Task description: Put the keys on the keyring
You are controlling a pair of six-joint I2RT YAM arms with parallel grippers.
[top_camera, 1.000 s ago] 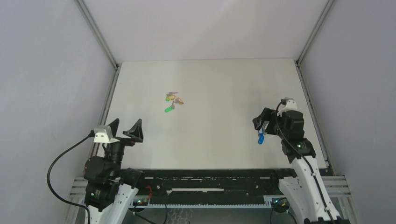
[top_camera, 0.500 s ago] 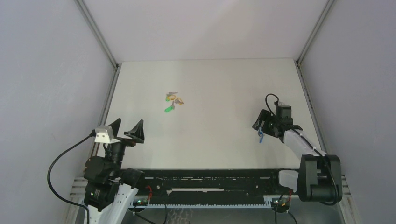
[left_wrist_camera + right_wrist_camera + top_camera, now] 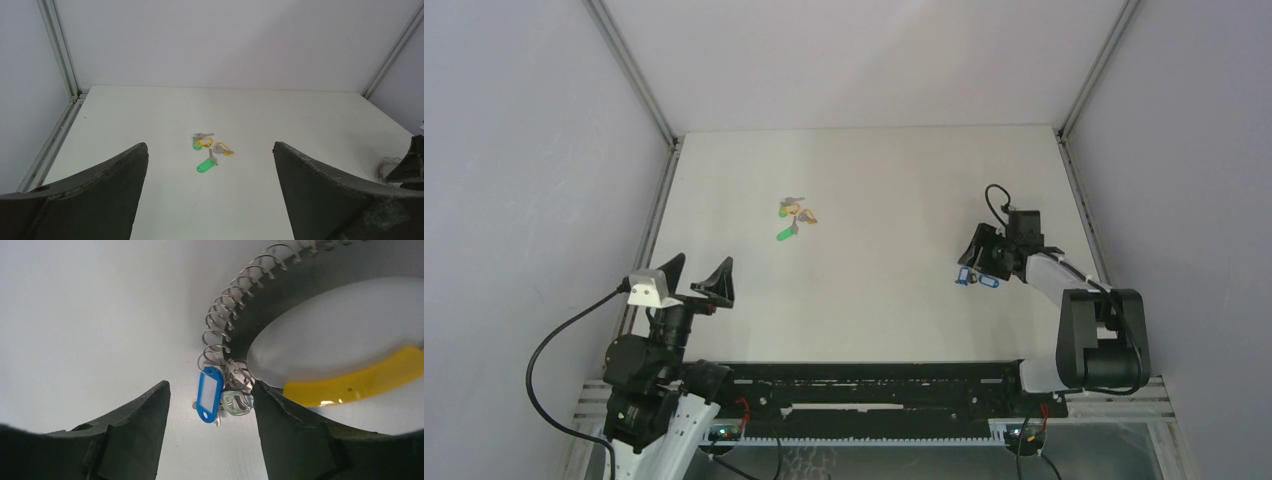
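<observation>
Singly bracketing blue key [image 3: 209, 394] at keyring [image 3: 220, 325] with right gripper [image 3: 211, 386] parted, unclamped; holding left gripper [image 3: 698, 262] fully spread, far from keyring.

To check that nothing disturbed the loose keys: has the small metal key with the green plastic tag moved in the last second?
No. The green-tagged metal key lies just as far from the grey metal rail along the table's left edge as before.

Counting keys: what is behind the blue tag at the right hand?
A silvery key lies behind the blue tag, below the keyring; the tag covers most of its blade.
</observation>
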